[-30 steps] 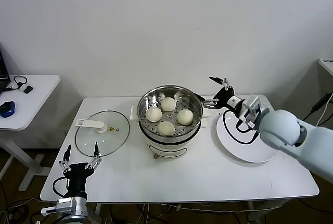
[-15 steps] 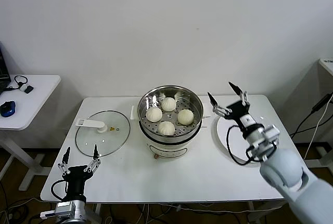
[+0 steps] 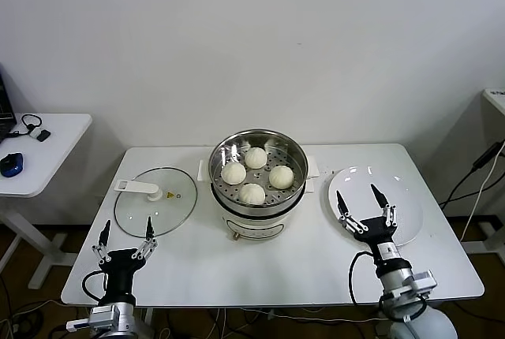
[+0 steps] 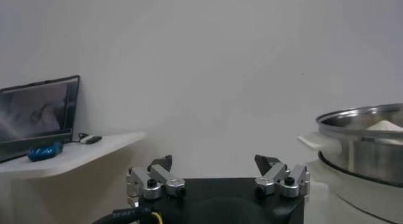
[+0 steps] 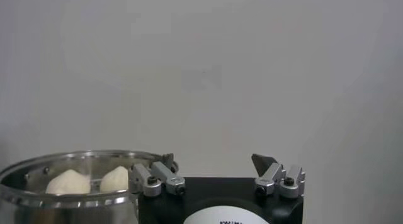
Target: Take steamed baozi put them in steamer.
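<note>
Since a second ago the right end effector (image 3: 362,203) has swung away from the steamer (image 3: 258,173) and dropped to the near edge of the worktop (image 3: 308,264), where it points upward over the near rim of the white plate (image 3: 398,197), fingers spread wide and holding nothing. At the near left corner the left end effector (image 3: 125,239) stands parked, also spread and empty. A plain white wall backs the white worktop; a second white table (image 3: 47,150) with a blue mouse (image 3: 10,165) sits off to the left. All four steamed baozi (image 3: 252,193) lie on the perforated tray inside the steamer at the worktop's middle. A glass lid (image 3: 155,201) lies flat to its left. Bare surface runs along the front edge between both end effectors.
</note>
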